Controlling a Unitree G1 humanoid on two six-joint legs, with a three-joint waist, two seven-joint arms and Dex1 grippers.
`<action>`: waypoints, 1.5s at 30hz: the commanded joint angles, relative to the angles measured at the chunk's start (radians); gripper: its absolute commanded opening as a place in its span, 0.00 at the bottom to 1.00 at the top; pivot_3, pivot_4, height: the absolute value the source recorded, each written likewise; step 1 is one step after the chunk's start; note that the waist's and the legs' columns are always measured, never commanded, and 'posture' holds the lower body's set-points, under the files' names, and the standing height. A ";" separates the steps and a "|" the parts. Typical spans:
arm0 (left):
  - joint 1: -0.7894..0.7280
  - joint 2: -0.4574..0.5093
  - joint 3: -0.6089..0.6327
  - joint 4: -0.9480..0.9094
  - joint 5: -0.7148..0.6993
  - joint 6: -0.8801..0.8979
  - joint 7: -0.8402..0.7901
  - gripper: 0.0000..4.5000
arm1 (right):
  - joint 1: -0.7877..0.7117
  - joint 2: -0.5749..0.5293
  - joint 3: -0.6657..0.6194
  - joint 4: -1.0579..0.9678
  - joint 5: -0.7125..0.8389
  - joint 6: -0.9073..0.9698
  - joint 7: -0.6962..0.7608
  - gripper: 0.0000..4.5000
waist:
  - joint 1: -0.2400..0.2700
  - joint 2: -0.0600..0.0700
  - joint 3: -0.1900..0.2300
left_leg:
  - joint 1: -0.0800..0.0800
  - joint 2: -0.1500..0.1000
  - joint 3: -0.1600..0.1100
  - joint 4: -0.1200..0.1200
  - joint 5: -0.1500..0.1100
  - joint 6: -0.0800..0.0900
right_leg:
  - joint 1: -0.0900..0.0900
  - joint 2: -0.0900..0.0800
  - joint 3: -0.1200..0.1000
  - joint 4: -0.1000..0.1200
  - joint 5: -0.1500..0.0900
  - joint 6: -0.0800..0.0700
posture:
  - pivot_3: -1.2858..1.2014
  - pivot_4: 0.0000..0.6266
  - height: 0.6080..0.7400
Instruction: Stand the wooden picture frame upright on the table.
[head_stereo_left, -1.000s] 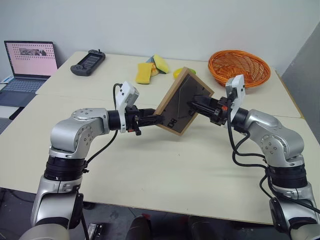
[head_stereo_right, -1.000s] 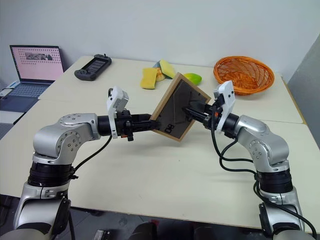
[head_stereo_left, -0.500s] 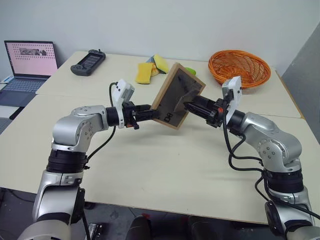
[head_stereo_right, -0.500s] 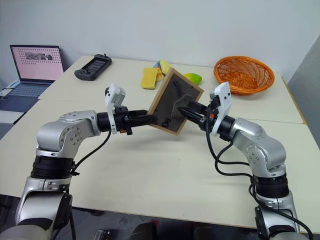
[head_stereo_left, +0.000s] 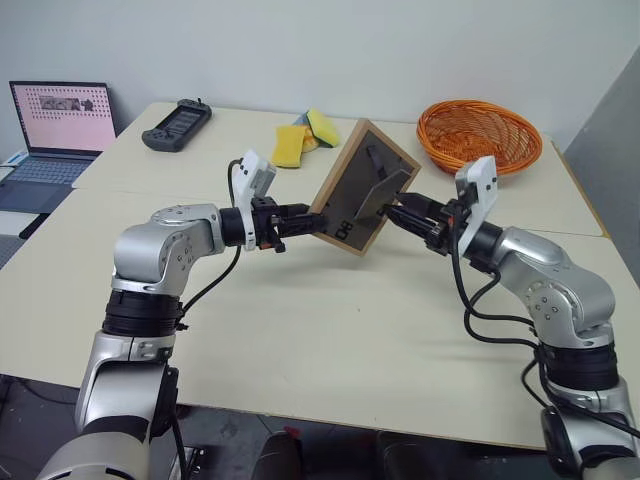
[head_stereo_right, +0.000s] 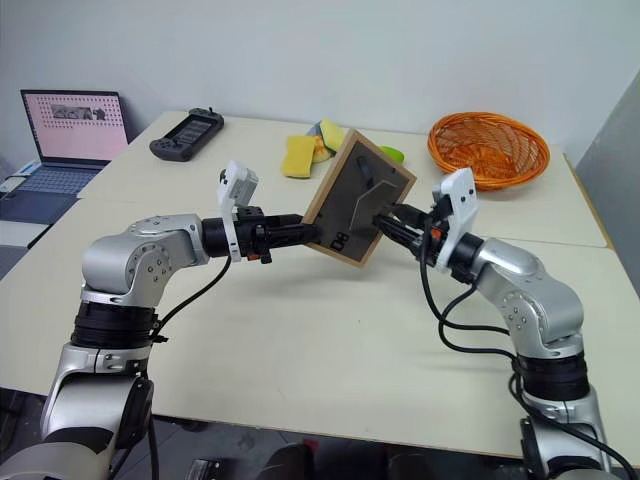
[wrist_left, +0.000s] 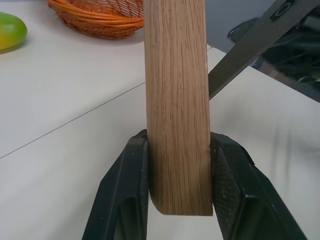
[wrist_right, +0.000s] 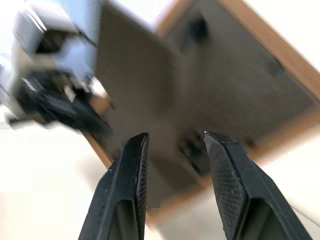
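I have the frame held in the air above the table, tilted, dark back toward me. My left gripper is clamped on its lower left wooden edge. My right gripper sits at the hinged stand, which is swung out from the back; its fingers are parted, gripping nothing that I can see. I judge this the stand-opening step. Next I need the stand fully out, then to lower the frame onto its bottom edge and stand foot. Black marks at the back's lower corner are too small to read. Beyond lie sponges and an orange basket.
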 joint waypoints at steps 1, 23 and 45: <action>-0.034 0.008 0.049 -0.065 -0.049 0.022 0.007 0.29 | 0.007 -0.050 -0.002 0.016 -0.062 -0.084 0.047 0.41 | 0.000 0.000 0.000 | 0.000 0.000 0.000 0.000 0.000 0.000 | 0.000 0.000 0.000 0.000 0.000 0.000 | 0.52 0.24 1.00; -0.091 0.019 0.208 0.039 -0.607 0.744 0.366 0.29 | 0.077 -0.244 0.177 0.406 -1.110 -1.460 -0.405 0.73 | -0.003 -0.001 0.001 | 0.001 0.000 0.000 0.002 0.002 -0.003 | 0.001 -0.001 0.000 0.002 0.000 0.000 | 0.52 0.24 1.00; -0.088 0.156 0.076 0.176 -1.132 0.744 0.758 0.29 | -0.068 -0.242 0.239 0.588 -1.434 -1.659 -0.855 0.73 | -0.003 -0.001 0.001 | 0.002 -0.001 -0.001 0.002 0.004 -0.006 | 0.001 -0.002 0.000 0.004 0.000 0.000 | 0.52 0.24 1.00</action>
